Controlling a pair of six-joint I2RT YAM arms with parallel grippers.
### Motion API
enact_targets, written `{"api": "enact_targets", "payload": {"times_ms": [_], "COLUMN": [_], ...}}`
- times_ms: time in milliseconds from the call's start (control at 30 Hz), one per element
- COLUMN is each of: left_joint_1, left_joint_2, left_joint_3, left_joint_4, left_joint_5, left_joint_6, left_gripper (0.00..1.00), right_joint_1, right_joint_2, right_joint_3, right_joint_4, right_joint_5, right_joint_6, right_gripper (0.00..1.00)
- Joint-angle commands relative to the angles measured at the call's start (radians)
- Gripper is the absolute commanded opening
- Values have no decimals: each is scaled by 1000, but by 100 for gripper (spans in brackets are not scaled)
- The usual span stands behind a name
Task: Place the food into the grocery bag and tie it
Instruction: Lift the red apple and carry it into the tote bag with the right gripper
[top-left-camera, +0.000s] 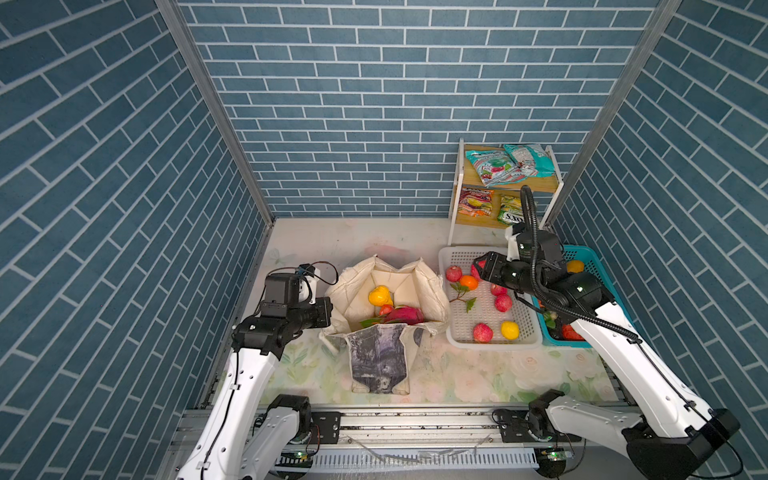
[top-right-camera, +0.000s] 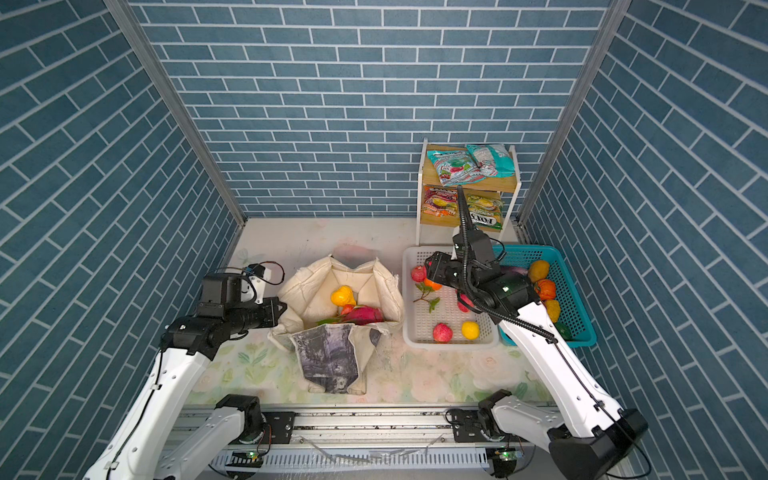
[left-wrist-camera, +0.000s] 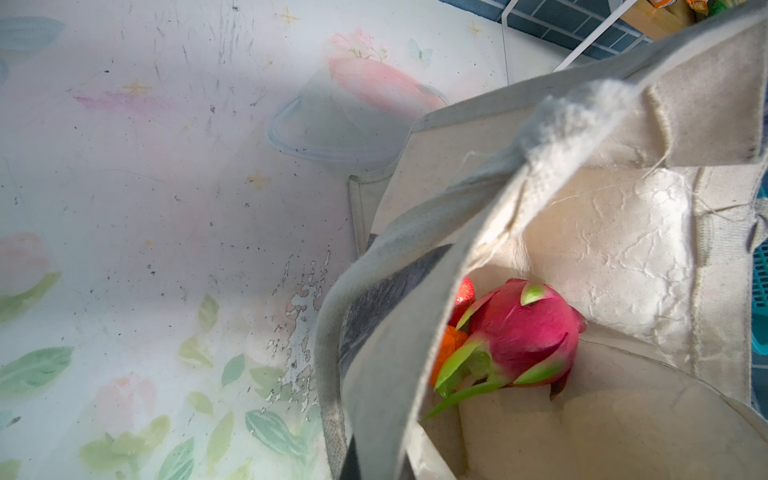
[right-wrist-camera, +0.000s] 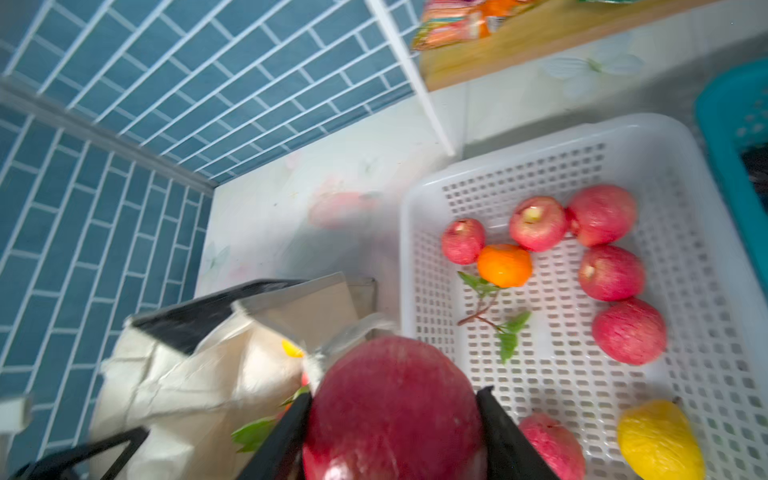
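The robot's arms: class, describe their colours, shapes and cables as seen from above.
Both the left arm and right arm have white shell links with black joints, wrists and motor housings. A black ribbed hose arches over the right arm's wrist; thin black wires run along both white links. The right arm's jaws are black and tapered.

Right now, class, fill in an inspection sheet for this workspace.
Surface: floral table cover, scuffed, print flaking beside the bag.
Job's things: grocery bag open, dragon fruit and yellow fruit inside; apples in white basket; snack packets on shelf.
Clutter: leafy twig in white basket.
Grippers: left gripper shut on the bag's edge; right gripper shut on a red apple.
Cables: black conduit along right arm.
Surroundings: blue brick walls; teal basket holding more fruit.
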Motion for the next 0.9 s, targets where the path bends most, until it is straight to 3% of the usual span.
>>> {"api": "enact_targets", "payload": {"times_ms": [0,200,400,867], "left_joint_1": [7,7,7,7], "left_joint_2": [-7,-10,-11,-16], "left_joint_3": [-16,-15,-16,-16], "left_joint_4": [18,17,17,17], "left_joint_5": [-3,-8,-7,-1], "left_joint_6": [8,9,9,9], "left_gripper": [0,0,0,0], "right_joint_1": [112,295,403,434], "right_joint_2": [58,233,434,583], "right_joint_3": [62,184,304,323], "right_joint_4": [0,-16,-108,-120], "right_joint_5": [23,17,31,36], "right_joint_6": [-66,-162,-235,-276], "right_gripper": [46,46,46,47]}}
